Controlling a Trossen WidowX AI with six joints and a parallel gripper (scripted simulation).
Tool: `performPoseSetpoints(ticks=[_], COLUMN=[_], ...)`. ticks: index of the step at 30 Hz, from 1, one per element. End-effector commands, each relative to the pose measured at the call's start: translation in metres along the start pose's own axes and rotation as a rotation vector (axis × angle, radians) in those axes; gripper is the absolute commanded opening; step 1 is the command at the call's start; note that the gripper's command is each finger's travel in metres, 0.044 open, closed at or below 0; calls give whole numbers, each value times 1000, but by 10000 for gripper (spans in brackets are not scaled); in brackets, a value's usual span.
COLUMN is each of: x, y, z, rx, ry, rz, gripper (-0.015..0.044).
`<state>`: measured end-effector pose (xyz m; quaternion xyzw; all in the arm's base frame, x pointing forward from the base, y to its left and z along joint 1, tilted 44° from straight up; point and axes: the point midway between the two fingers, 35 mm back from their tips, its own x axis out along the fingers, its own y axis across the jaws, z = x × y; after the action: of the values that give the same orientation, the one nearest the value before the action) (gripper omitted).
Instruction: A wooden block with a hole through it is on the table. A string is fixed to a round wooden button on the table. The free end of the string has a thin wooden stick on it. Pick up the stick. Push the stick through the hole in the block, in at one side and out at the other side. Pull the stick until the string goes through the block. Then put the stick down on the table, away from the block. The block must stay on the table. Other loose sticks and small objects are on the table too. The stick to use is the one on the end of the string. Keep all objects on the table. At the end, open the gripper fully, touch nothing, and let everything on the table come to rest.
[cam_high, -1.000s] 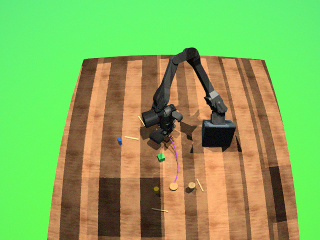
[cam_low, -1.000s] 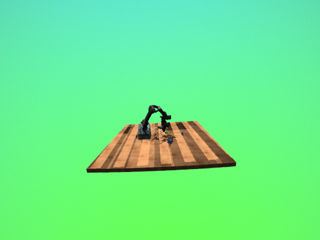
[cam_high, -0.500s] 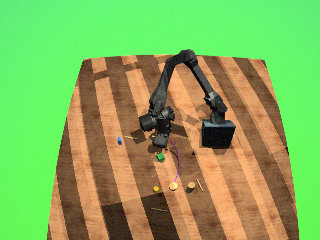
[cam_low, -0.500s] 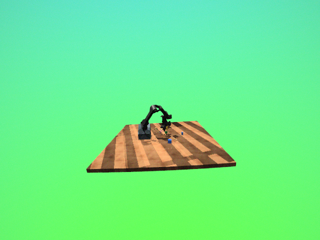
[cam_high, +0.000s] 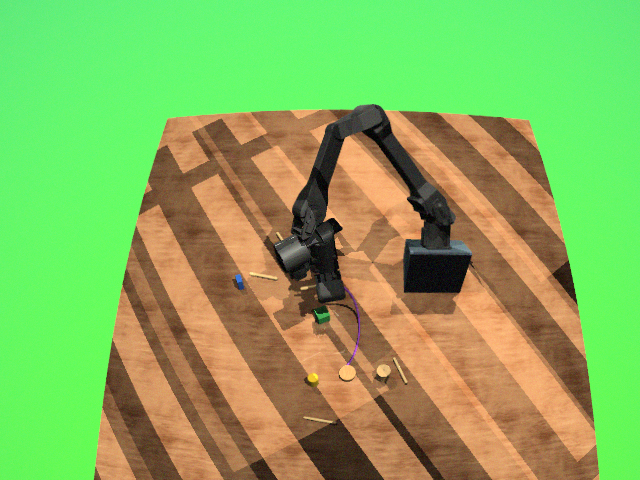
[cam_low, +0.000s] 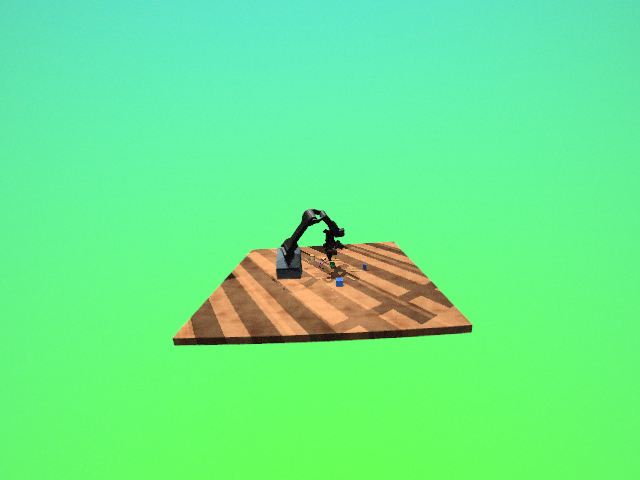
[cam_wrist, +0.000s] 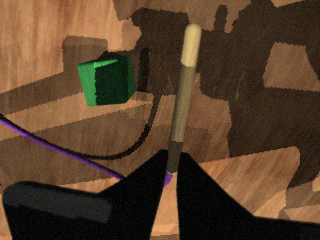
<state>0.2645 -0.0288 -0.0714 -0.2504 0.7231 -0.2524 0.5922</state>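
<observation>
My gripper (cam_high: 329, 291) (cam_low: 330, 256) (cam_wrist: 173, 158) is shut on the stick (cam_wrist: 185, 95) near its string end; its pale far end sticks out past the fingertips, above the table. The stick's end (cam_high: 308, 287) also shows left of the fingers in the top view. The purple string (cam_high: 358, 326) (cam_wrist: 30, 134) curves from the fingers to the round button (cam_high: 347, 373). A green block (cam_high: 322, 315) (cam_low: 332, 265) (cam_wrist: 114, 82) stands on the table just in front of the gripper, left of the stick in the wrist view. I cannot make out a hole through it, and the stick is outside it.
Loose sticks (cam_high: 263, 276) (cam_high: 400, 370) (cam_high: 319, 420) lie around; another stick (cam_high: 279, 236) is partly behind the arm. A small blue block (cam_high: 239, 281) (cam_low: 364, 267), a yellow cylinder (cam_high: 312, 379) and a beige cylinder (cam_high: 383, 370) stand apart. A blue cube (cam_low: 339, 282) is hidden in the top view.
</observation>
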Motion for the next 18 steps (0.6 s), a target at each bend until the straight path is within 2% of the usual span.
performPoseSetpoints(ticks=[1, 18], x=[-1, -3], y=[5, 27], z=[2, 9], rx=[-111, -580], ry=[9, 37], rz=[4, 18], gripper=[0, 0])
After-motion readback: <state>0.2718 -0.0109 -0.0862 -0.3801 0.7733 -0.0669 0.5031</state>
